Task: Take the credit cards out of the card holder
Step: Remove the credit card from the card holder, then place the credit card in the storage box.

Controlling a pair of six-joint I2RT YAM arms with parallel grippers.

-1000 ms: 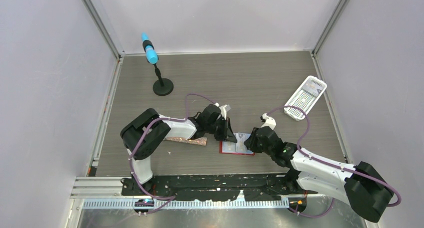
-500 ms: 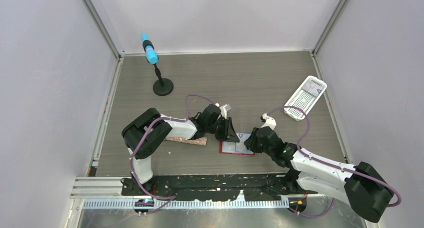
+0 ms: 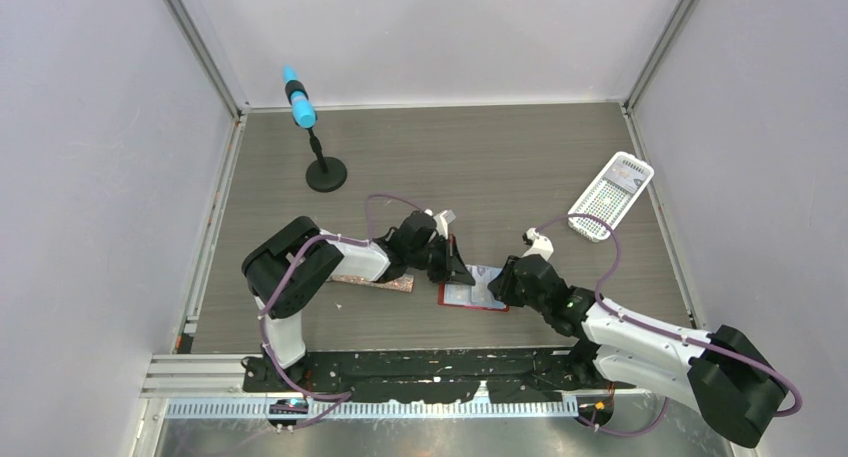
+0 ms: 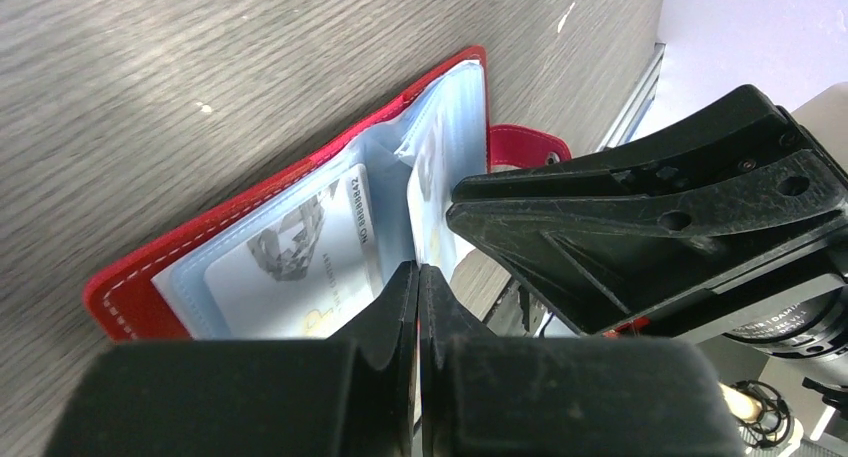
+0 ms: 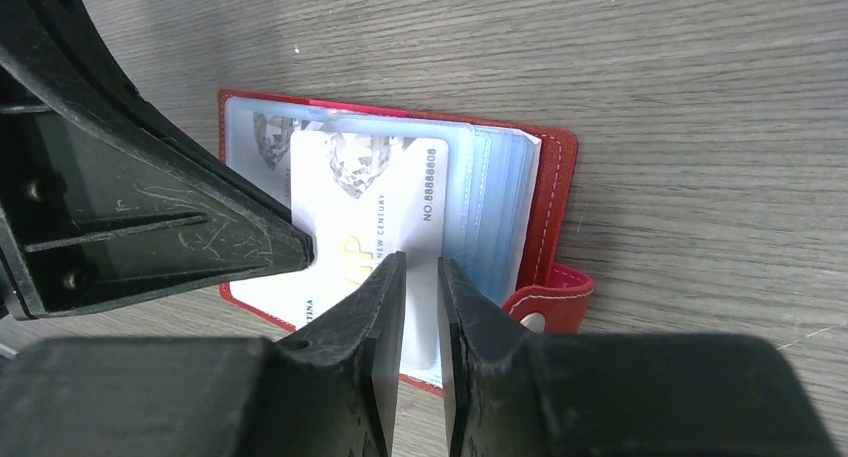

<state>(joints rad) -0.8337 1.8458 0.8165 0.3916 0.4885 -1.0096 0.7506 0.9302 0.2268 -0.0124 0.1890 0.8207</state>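
The card holder (image 3: 465, 297) lies open on the bench (image 3: 500, 167) between both arms. The top credit card (image 5: 370, 202) points its long axis at the right gripper (image 5: 412, 267), the nearer one, its jaws narrowly parted and empty. The left gripper (image 4: 418, 277), jaws shut on the edge of a raised clear sleeve, hangs over the fold.

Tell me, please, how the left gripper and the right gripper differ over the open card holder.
The left gripper has its jaws pressed shut; the right gripper shows a narrow gap between its jaws. The left gripper's tip meets a raised clear sleeve near the card holder's fold; the right gripper's tip is over a white numbered card. Both reach the open card holder low, from opposite sides.
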